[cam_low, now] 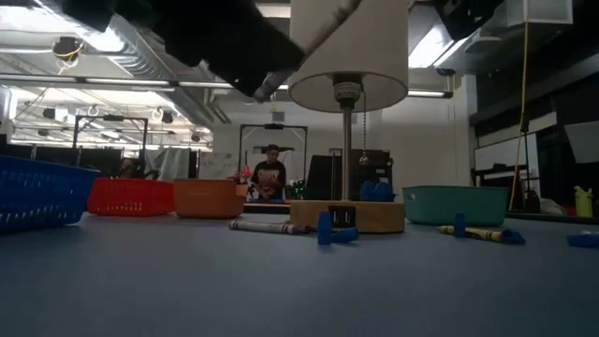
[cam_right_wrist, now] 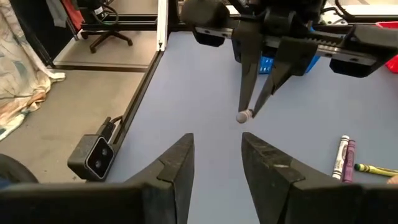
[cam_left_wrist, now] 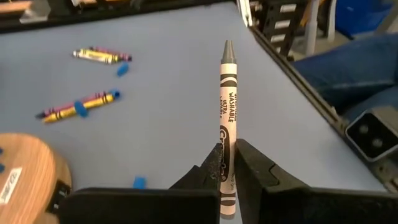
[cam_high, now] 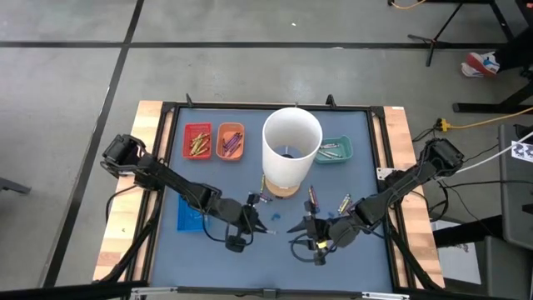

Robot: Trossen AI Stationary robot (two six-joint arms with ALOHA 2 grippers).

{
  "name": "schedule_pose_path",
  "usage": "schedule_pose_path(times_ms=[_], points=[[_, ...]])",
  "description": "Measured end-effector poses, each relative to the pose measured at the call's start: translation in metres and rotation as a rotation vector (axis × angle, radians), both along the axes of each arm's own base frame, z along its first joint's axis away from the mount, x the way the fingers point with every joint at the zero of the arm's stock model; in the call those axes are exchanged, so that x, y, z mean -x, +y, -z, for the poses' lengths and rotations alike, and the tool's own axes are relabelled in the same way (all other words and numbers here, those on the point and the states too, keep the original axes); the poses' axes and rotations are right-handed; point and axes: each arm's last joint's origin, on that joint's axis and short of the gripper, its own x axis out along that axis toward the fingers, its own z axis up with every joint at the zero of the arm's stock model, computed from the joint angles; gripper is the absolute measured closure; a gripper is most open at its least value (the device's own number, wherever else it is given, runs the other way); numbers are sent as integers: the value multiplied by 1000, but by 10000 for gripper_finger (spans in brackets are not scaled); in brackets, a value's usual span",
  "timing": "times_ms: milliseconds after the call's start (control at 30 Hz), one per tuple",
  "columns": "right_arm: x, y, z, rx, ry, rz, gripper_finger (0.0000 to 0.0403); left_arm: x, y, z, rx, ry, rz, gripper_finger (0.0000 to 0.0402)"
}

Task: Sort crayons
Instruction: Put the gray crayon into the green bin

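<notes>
My left gripper [cam_left_wrist: 227,153] is shut on a grey crayon [cam_left_wrist: 227,106] and hangs above the blue mat, left of centre near the front [cam_high: 256,222]. My right gripper [cam_right_wrist: 217,142] stands open and empty opposite it [cam_high: 304,227]. In the right wrist view the grey crayon's tip [cam_right_wrist: 244,116] faces it. Loose crayons lie flat on the mat: a yellow and purple pair [cam_left_wrist: 78,107], another pair [cam_left_wrist: 102,56], and a grey and a purple one [cam_right_wrist: 345,158]. My left gripper pinches the grey crayon's wrapped lower half [cam_left_wrist: 224,177] between its two fingers. The crayon lies across the fingers and its grey tip [cam_left_wrist: 228,50] sticks out well past them. The fingers come from the table's left, slanting slightly down. The crayon is lifted clear of the mat.
A tall white cylinder [cam_high: 291,148] on a wooden base [cam_left_wrist: 25,174] stands mid-table. Red [cam_high: 197,142], orange [cam_high: 230,142] and teal [cam_high: 335,150] trays line the far side. A blue tray [cam_high: 190,215] sits at the left. Small blue bits [cam_low: 335,232] dot the mat.
</notes>
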Motion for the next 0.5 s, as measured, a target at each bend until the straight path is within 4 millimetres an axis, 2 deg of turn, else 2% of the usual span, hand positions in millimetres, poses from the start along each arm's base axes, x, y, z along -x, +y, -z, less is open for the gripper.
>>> schedule_pose_path(times_ms=[500], points=[[-1, -4, -2, 84, -57, 143, 272, -8, -3, -23, 91, -230, -1, 391]])
